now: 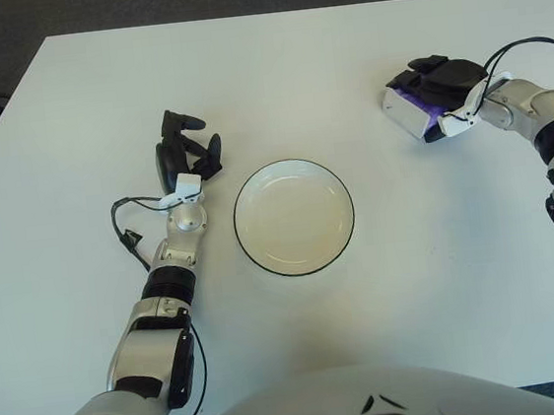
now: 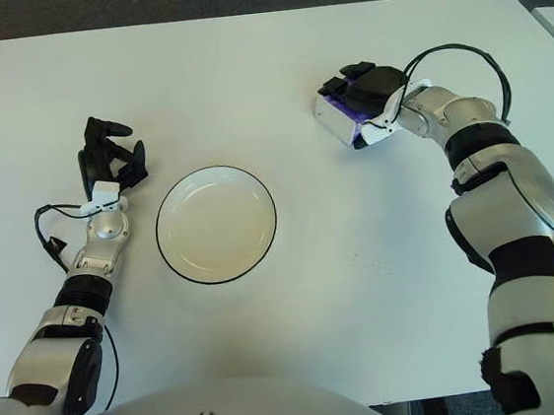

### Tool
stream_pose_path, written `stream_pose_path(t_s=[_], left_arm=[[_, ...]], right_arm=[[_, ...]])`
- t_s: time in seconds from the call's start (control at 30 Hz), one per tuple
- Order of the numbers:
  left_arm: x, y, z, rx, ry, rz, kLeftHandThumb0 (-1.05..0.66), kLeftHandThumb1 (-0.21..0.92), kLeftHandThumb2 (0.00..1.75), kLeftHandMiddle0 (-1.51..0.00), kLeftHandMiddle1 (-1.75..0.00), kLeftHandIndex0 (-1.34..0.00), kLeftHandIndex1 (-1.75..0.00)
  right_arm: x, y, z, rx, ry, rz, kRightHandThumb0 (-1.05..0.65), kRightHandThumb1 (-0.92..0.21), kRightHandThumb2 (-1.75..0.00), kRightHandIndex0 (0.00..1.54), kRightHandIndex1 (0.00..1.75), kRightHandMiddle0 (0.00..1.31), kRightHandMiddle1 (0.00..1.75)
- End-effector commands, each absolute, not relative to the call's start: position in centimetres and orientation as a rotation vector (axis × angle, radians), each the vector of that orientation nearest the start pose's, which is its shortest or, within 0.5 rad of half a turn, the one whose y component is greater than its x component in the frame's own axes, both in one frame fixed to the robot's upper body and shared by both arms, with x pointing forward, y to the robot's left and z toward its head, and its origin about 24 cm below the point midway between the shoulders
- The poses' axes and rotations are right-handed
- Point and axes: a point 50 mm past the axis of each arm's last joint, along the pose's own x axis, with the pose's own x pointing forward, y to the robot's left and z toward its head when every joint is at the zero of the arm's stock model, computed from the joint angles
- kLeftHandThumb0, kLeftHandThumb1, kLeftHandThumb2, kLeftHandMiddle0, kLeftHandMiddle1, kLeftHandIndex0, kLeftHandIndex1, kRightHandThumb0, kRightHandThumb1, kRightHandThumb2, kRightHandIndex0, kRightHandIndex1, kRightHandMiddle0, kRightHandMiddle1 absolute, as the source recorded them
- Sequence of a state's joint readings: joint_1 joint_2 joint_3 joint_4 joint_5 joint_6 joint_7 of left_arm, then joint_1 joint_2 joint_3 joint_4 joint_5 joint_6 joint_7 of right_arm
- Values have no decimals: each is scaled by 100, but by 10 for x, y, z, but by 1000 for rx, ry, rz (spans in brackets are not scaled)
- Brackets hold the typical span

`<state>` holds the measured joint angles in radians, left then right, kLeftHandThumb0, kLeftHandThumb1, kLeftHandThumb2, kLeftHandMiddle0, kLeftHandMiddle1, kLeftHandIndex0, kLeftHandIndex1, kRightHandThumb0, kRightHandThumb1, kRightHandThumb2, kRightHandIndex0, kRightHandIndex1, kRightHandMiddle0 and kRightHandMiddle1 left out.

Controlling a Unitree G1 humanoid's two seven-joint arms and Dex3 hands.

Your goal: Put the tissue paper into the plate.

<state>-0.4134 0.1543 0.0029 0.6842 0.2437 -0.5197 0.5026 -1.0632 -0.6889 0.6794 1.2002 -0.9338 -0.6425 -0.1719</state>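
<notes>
Covering the tissue pack, right hand on white table.

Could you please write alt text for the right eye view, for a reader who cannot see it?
The robot's right hand lies over a purple-and-white tissue pack right of centre, toward the back of a white table. An empty black-rimmed plate sits mid-table, with the left hand beside it on the left, holding nothing.

Legible text: none found | tissue pack: we read no print | plate: unmarked
</notes>
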Motion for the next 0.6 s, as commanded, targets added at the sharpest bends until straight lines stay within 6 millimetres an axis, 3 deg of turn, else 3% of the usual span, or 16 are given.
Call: stream_pose_path(t_s=[0.0, 0.2, 0.27, 0.33, 0.43, 0.47, 0.5, 0.57], left_arm=[[267, 186, -21, 359, -24, 347, -39, 65, 86, -81, -175, -40, -170], [266, 188, -21, 350, -27, 349, -39, 65, 85, -83, -175, -41, -169], [265, 189, -21, 348, -26, 349, -39, 65, 85, -82, -175, -40, -169], [265, 189, -22, 347, -23, 348, -39, 65, 85, -82, -175, -40, -169], [264, 190, -22, 345, -20, 350, -39, 65, 84, -81, -175, -40, -170], [264, 191, -22, 344, -18, 352, -39, 65, 84, -81, -175, -40, -170], [264, 191, -22, 343, -18, 353, -39, 66, 84, -79, -175, -39, -170], [264, 192, -22, 340, -17, 356, -39, 66, 84, -78, -175, -39, -170]], right_arm=[[366, -230, 79, -1823, -116, 623, -57, -50, -67, 27, 3, 0, 63], [365, -229, 76, -1830, -179, 570, -53, -46, -72, 40, 8, 0, 78], [364, -229, 74, -1836, -201, 545, -52, -46, -72, 46, 16, 0, 96], [364, -231, 72, -1846, -207, 510, -53, -45, -72, 36, 78, 1, 137], [364, -231, 70, -1855, -208, 475, -51, -44, -74, 38, 141, 13, 162], [364, -231, 69, -1853, -219, 464, -51, -44, -74, 39, 148, 15, 165], [364, -230, 69, -1852, -228, 455, -33, -40, -94, 47, 157, 24, 166], [363, -229, 69, -1855, -273, 428, -17, -32, -117, 56, 166, 34, 170]])
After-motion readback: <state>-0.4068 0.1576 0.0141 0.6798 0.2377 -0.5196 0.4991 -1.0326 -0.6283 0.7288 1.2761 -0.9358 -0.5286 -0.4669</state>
